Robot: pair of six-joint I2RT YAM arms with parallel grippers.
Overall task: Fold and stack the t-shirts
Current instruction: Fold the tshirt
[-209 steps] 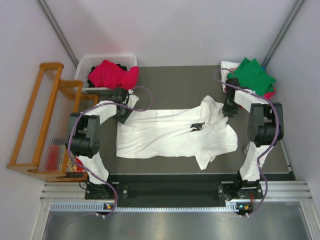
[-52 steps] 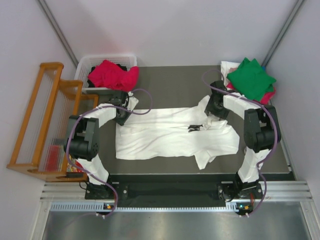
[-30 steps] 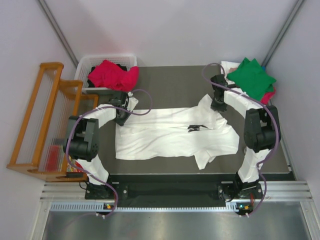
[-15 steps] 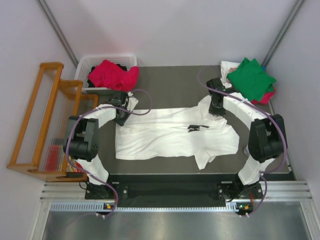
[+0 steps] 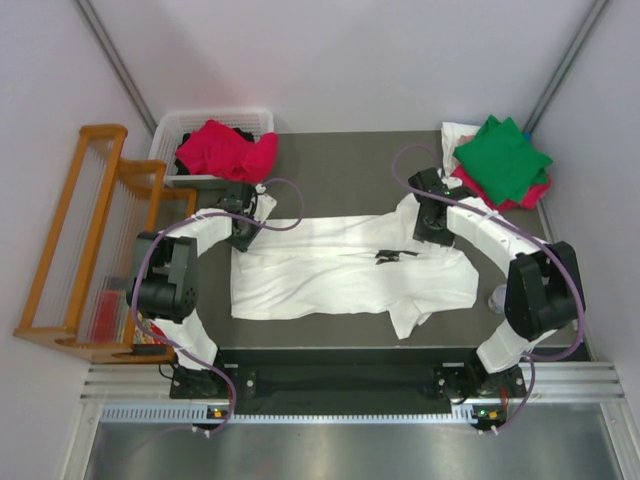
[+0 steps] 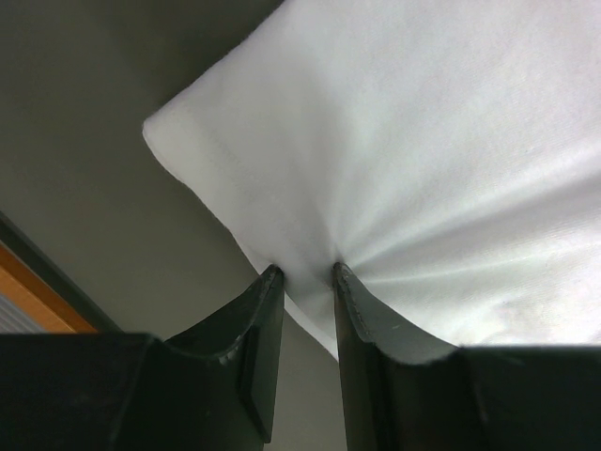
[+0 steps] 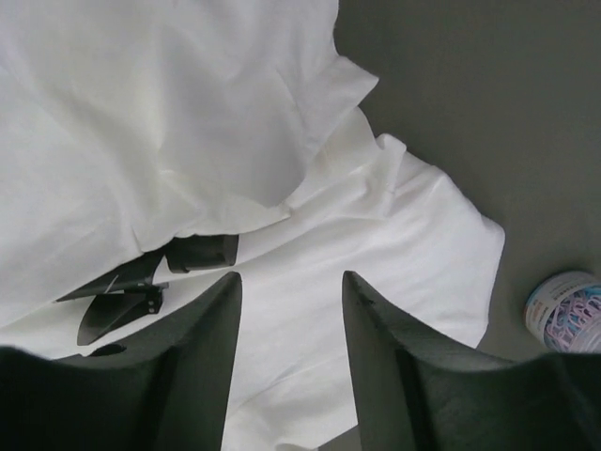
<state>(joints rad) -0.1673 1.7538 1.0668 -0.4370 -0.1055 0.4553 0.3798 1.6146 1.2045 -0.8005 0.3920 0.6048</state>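
Right end effector (image 7: 289,282) above t-shirt (image 7: 141,113), cup (image 7: 568,305) nearby

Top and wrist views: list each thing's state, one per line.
white shirt: spread out, rumpled.
green shirt: folded, top of stack.
pink shirt: heaped in basket.
left pincer: part open, at white shirt's edge.
right pincer: open, empty, over white shirt.

A lab test cell: blank white walls (image 5: 330,60) enclose a dark table (image 5: 340,165) edged by aluminium rail (image 5: 350,381).
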